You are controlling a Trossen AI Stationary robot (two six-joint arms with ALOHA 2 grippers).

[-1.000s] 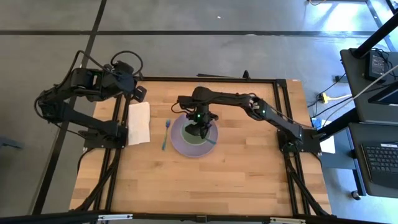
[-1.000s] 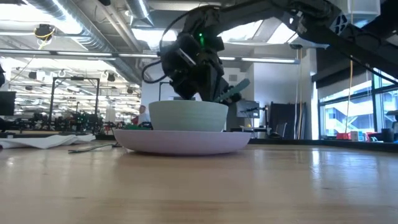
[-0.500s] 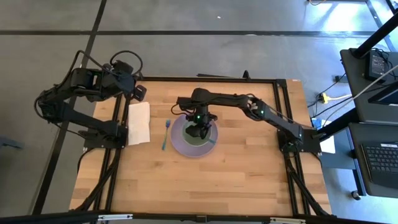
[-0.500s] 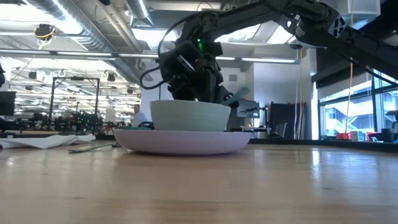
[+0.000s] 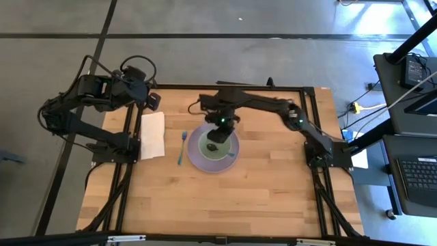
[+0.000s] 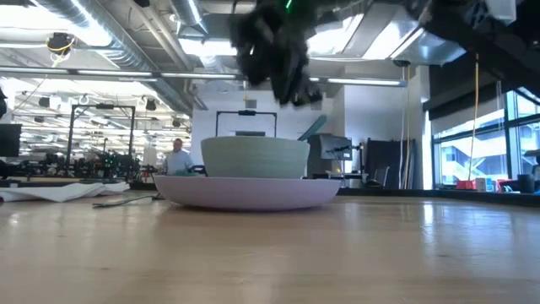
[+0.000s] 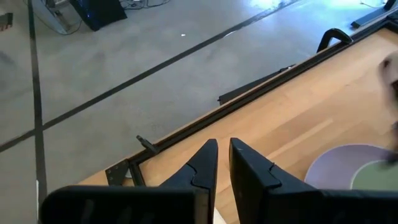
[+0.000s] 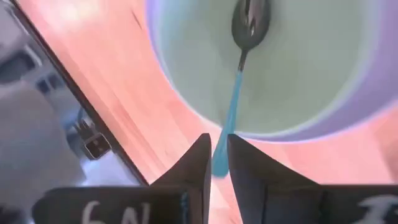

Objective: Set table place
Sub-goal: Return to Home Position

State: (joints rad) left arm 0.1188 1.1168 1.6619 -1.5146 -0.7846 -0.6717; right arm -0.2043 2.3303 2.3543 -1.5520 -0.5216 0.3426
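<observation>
A pale green bowl (image 5: 214, 146) stands on a lavender plate (image 5: 198, 162) at the table's middle. A spoon with a blue handle (image 8: 234, 102) lies in the bowl, its metal end (image 8: 249, 22) on the bowl's bottom and its handle leaning on the rim (image 6: 312, 127). My right gripper (image 5: 219, 127) hangs above the bowl, empty, its fingers (image 8: 219, 140) a narrow gap apart. My left gripper (image 5: 153, 101) is shut and empty (image 7: 222, 144) over the table's far left corner.
A blue-handled fork (image 5: 181, 147) lies left of the plate, and a white napkin (image 5: 152, 134) lies left of the fork. The black frame rail (image 5: 225, 87) runs along the table's far edge. The near half of the tabletop (image 5: 218, 198) is bare wood.
My right gripper has risen out of the bowl and gone a little toward the table's far edge. It has let go of the spoon, which stays in the bowl with its handle leaning on the rim.
</observation>
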